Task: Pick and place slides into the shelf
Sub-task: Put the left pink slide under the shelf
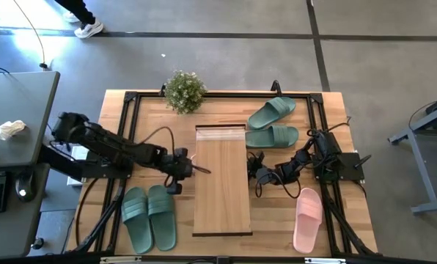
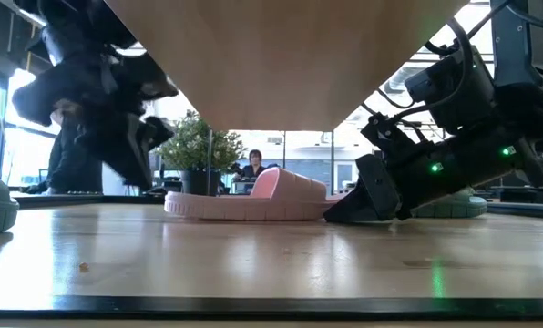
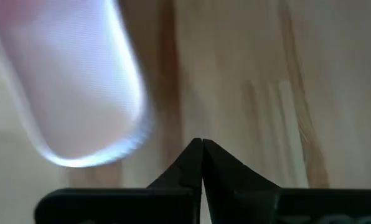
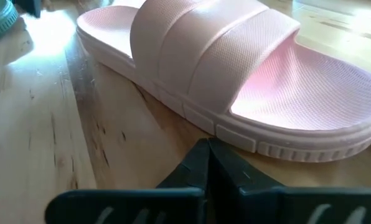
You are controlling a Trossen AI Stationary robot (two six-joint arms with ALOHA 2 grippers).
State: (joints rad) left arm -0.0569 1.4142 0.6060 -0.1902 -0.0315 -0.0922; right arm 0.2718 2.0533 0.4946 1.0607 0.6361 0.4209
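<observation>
The shelf (image 1: 222,180) stands in the table's middle. One pink slide (image 2: 249,196) lies flat on the table under the shelf's plank; another pink slide (image 1: 308,218) lies near the right front. One green pair (image 1: 149,216) lies at the front left, another green pair (image 1: 273,126) at the far right. My right gripper (image 4: 207,144) is shut, low at the shelf's right side (image 1: 256,176), at the hidden pink slide. My left gripper (image 1: 201,169) is shut low beside the shelf's left side and holds nothing. A blurred pale rounded shape (image 3: 79,81) shows in its wrist view. My right gripper has its shut fingertips at the side edge of the pink slide's sole (image 4: 226,132), below the strap. The fingers come slanting down from the table's right side. The slide lies flat under the shelf, strap up. Whether tips and sole truly touch I cannot tell.
A potted plant (image 1: 183,92) stands at the table's far edge, left of the shelf. Black frame bars (image 1: 130,103) run along the table's rim. A grey desk (image 1: 13,125) stands beside the left edge. A person (image 2: 251,166) sits in the room beyond.
</observation>
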